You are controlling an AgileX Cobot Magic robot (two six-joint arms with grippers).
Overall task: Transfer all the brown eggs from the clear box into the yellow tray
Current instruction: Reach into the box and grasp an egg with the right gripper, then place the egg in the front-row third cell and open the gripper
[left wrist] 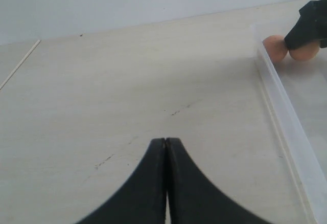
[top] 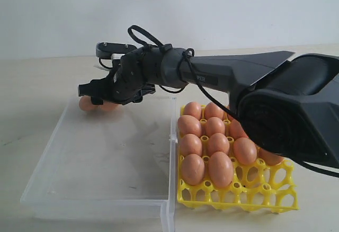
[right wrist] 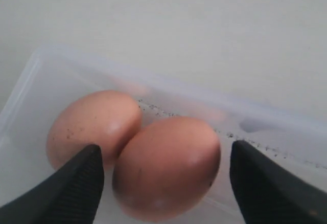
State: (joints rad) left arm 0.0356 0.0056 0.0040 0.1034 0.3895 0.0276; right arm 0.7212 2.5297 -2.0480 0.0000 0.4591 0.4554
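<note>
as eggshell is thin and slick, the nearer egg (right wrist: 166, 168) should be gripped gently mid-belly by the spread right fingers (right wrist: 271, 183).

Operator: How is my right arm lying?
Spotter: Your right arm (top: 238, 76) reaches from the near right across the middle to the far left, forearm almost level, the wrist (top: 159, 65) tipped slightly downward at its end.
Operator: And its pincer?
Spotter: Your right pincer (top: 91, 91) points left and a little downward, its two fingers (right wrist: 76, 183) spread wide apart.
Operator: The left one?
Spotter: Your left pincer (left wrist: 166, 150) sits out on the left, well above the surface (left wrist: 102, 106), aimed at the far side, fingers pressed together at their tips.
</note>
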